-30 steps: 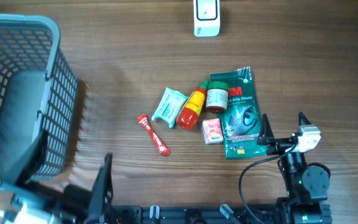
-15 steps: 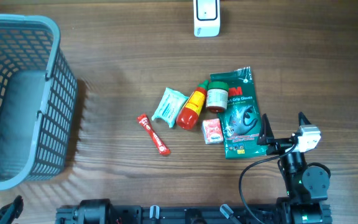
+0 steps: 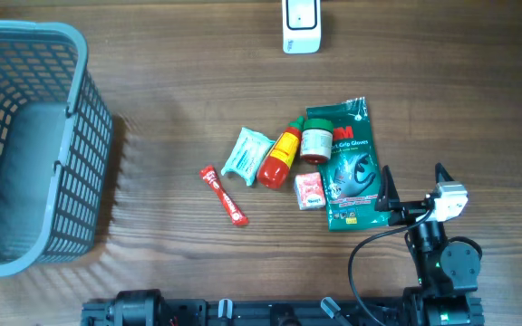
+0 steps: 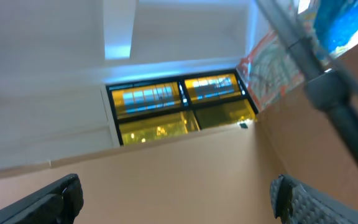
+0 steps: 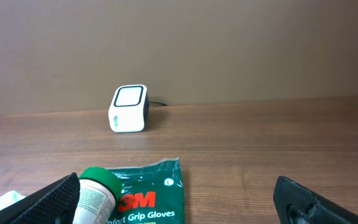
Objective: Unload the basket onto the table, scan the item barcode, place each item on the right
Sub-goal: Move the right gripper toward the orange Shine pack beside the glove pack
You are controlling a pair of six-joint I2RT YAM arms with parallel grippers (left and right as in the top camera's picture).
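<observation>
Several items lie in a cluster mid-table: a green 3M glove pack (image 3: 352, 167) (image 5: 151, 199), a green-capped white bottle (image 3: 315, 143) (image 5: 95, 193), a red sauce bottle (image 3: 279, 157), a teal packet (image 3: 246, 155), a small red box (image 3: 310, 191) and a red stick sachet (image 3: 224, 196). The white barcode scanner (image 3: 301, 24) (image 5: 129, 108) stands at the far edge. My right gripper (image 3: 413, 177) (image 5: 179, 202) hangs open just right of the glove pack, holding nothing. The left gripper (image 4: 178, 196) is open and empty, pointing up at a wall and ceiling, and does not show in the overhead view.
A tall grey mesh basket (image 3: 89, 109) fills the left side of the table. Bare wood lies between the item cluster and the scanner. The right arm's base and cable (image 3: 370, 249) sit at the near right edge.
The left arm, seen at the lower left in front of the basket a second ago, has swung out of the overhead view. The right arm and the items have not moved.
</observation>
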